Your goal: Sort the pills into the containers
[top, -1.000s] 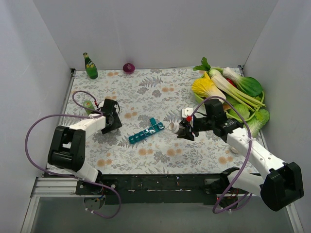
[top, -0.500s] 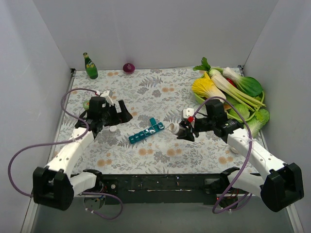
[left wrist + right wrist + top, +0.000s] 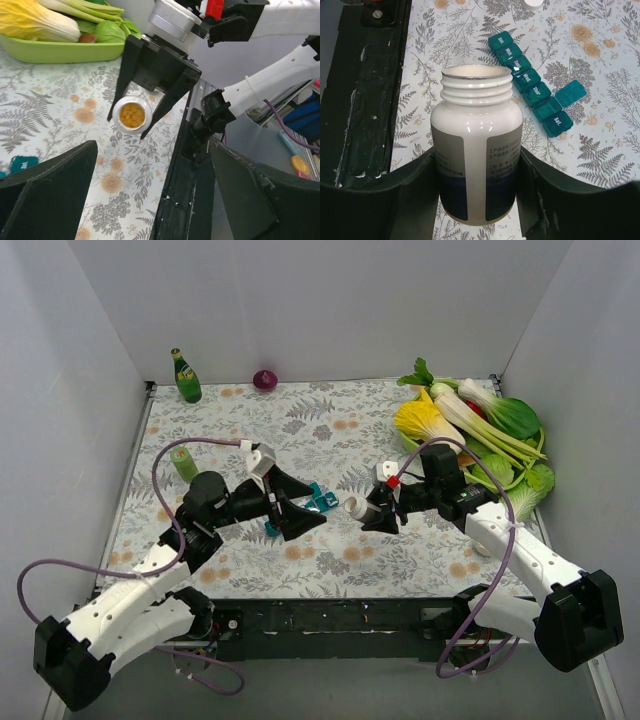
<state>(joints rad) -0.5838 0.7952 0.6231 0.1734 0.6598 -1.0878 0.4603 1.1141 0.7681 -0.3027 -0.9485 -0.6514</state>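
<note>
My right gripper point(image 3: 372, 510) is shut on an uncapped white pill bottle point(image 3: 476, 150), held on its side above the table with its mouth toward the left arm. Yellow pills point(image 3: 131, 115) show inside the mouth. The teal containers strip point(image 3: 530, 82) lies beyond the bottle, one lid point(image 3: 570, 93) flipped open. My left gripper point(image 3: 312, 505) hangs wide open over the strip point(image 3: 322, 502), hiding its middle. Nothing sits between the left fingers point(image 3: 45, 195), which point at the bottle mouth.
A green tray of vegetables point(image 3: 470, 430) fills the back right. A green glass bottle point(image 3: 185, 376) and a purple onion point(image 3: 265, 379) stand by the back wall, a small green can point(image 3: 182, 460) at the left. A white cap point(image 3: 533, 4) lies past the strip.
The left arm swung from the left side to the table's middle and its jaws opened wide. The right gripper stayed in place with the bottle.
</note>
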